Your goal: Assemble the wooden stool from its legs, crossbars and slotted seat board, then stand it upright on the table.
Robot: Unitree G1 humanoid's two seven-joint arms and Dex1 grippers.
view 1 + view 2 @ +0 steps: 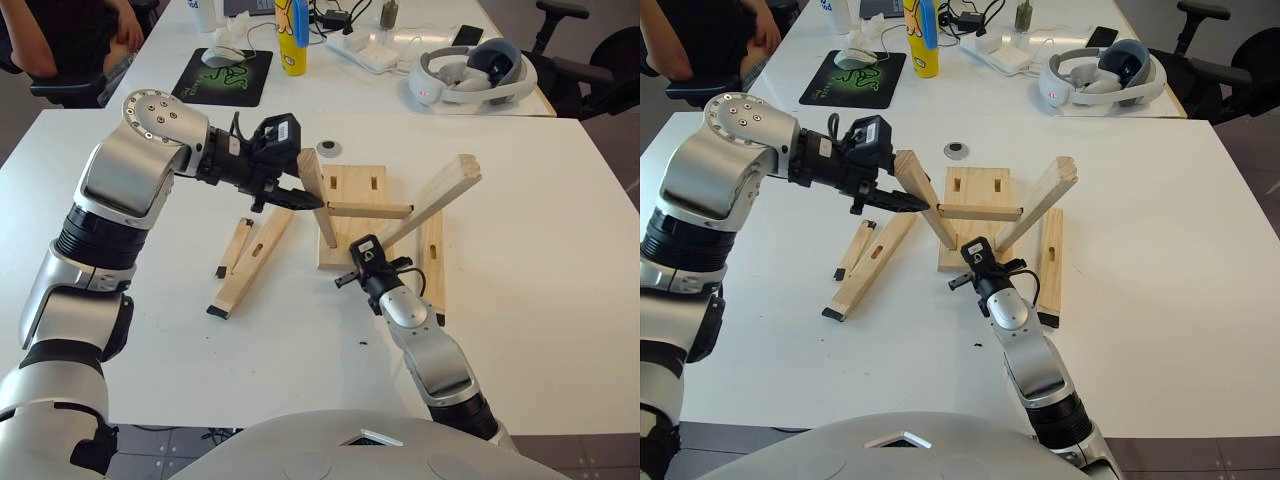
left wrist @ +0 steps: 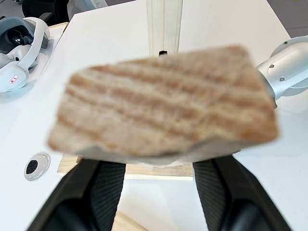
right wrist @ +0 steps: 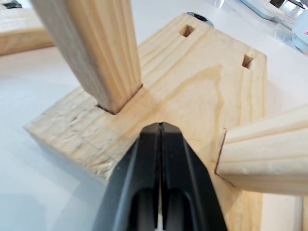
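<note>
1. Held leg, left wrist view: the end grain is blurred. It hides the tips of the left end effector, whose fingers show only at their bases, clamped either side of it.
2. Seat board, same view: one thin strip shows below the leg end and the rest is covered.
3. Headset: cut off by the picture's edge.
4. Right wrist view: the held leg is cut off above its slot, and the slanted leg is cut off at the side.
5. Right end effector, head views: the closed tips are hidden behind its own wrist housing.
6. Dark speck on the surface: too small to identify.
</note>
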